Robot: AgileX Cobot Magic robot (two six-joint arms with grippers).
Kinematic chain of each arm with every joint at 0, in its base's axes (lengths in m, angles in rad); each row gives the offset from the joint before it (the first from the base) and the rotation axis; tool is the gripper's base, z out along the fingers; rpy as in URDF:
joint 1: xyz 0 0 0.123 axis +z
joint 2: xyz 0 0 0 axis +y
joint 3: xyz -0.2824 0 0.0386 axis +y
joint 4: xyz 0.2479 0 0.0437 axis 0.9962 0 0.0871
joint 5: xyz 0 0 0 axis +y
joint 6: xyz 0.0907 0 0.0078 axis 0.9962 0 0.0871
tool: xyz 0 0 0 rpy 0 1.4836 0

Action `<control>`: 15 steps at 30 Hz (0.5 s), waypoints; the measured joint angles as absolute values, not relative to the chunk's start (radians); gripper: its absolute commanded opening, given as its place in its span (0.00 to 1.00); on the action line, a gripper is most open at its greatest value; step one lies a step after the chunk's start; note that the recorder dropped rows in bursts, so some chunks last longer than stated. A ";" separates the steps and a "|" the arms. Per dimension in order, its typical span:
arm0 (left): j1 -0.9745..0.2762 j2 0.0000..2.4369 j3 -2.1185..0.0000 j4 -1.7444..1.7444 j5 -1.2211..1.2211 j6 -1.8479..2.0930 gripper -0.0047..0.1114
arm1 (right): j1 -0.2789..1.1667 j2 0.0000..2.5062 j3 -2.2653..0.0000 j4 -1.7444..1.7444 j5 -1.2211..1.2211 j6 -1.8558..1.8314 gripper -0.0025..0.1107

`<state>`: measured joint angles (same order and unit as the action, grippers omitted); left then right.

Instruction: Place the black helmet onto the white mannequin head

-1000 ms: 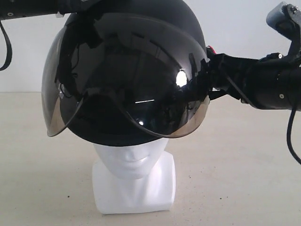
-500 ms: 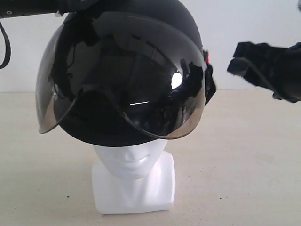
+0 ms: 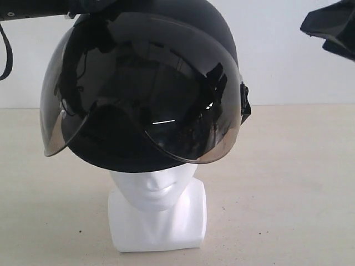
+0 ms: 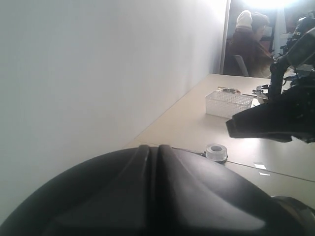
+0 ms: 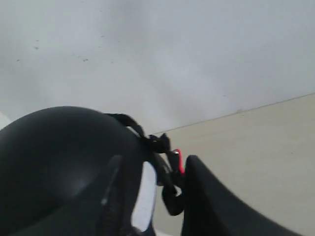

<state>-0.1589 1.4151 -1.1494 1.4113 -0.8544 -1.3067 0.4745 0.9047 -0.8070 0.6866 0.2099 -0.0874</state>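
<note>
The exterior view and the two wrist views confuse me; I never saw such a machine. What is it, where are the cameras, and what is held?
It is a robot with two arms, each ending in a gripper. The exterior view comes from a camera off the arms; each wrist view from a camera on one wrist. On the beige table stands a white mannequin head; the black helmet covers its upper half. The left arm reaches the helmet's crown, but its grip is hidden. The right gripper hangs apart, holding nothing.
</note>
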 measured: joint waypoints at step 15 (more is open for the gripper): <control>-0.159 1.386 -1.276 1.485 -0.744 -1.331 0.08 | 0.481 1.023 -1.225 0.688 0.694 -0.240 0.02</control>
